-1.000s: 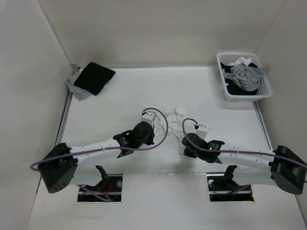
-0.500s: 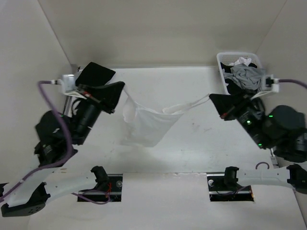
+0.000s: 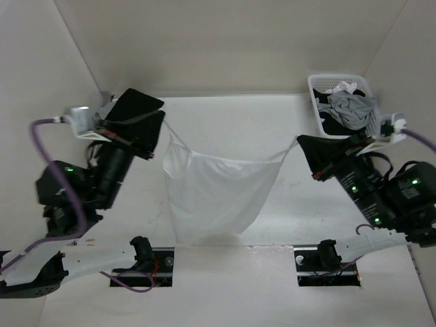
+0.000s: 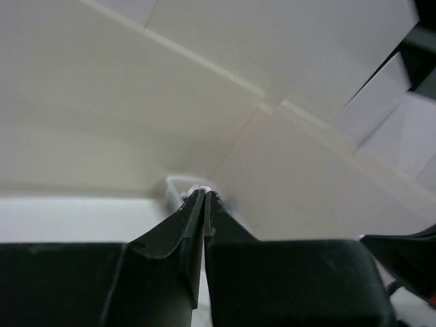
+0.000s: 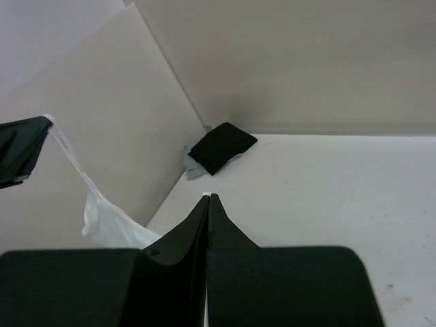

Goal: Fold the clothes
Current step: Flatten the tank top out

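Observation:
The clothes point(image 3: 214, 197), a thin white top, hang spread in the air over the middle of the table, held up by the two thin straps. My left gripper point(image 3: 164, 118) is raised at the left and shut on one strap. Its closed tips point(image 4: 204, 193) show a bit of white strap point(image 4: 196, 184) poking out. My right gripper point(image 3: 300, 140) is raised at the right, shut on the other strap, with a sliver of white at its closed tips point(image 5: 208, 197). The right wrist view also shows the hanging top point(image 5: 102, 218) and the left gripper point(image 5: 24, 146).
A black garment point(image 3: 135, 102) lies on a grey one point(image 5: 194, 167) at the back left corner. A white basket point(image 3: 315, 102) with a grey garment point(image 3: 351, 109) and dark clothes stands at the back right, just behind the right arm. White walls enclose the table.
Both grippers rose from the crumpled top on the table and moved apart. The top now hangs stretched between them, wider and lower than half a second ago.

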Controlling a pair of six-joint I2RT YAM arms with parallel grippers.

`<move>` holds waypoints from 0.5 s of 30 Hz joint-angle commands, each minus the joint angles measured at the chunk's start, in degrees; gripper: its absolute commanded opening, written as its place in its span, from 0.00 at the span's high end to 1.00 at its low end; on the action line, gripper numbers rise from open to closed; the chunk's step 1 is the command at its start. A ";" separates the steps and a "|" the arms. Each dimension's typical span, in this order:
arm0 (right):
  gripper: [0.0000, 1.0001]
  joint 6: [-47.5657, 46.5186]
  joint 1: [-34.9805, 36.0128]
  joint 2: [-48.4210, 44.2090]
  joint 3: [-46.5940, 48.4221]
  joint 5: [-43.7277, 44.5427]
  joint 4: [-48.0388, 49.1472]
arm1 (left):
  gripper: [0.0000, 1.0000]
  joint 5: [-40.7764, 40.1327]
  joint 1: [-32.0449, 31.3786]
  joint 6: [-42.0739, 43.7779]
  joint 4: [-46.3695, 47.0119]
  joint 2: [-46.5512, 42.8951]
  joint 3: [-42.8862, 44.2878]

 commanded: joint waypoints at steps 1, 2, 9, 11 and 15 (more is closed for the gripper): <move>1.00 -0.68 -3.89 -4.19 -14.26 3.72 10.32 | 0.97 -2.49 5.07 -2.08 0.86 0.04 -14.62; 1.00 0.82 -5.48 -4.37 -15.86 3.19 9.98 | 0.97 -2.14 6.84 -3.32 0.95 0.22 -16.86; 1.00 19.97 -39.24 4.39 -17.73 -29.07 -1.98 | 0.98 18.59 36.36 -15.46 9.02 13.91 -25.50; 1.00 22.01 -52.52 8.00 -18.42 -40.69 1.94 | 1.00 23.84 40.50 -18.08 11.31 21.62 -20.87; 1.00 19.48 -53.40 4.87 -15.37 -41.03 3.38 | 1.00 21.60 33.24 -13.46 10.45 19.13 -14.52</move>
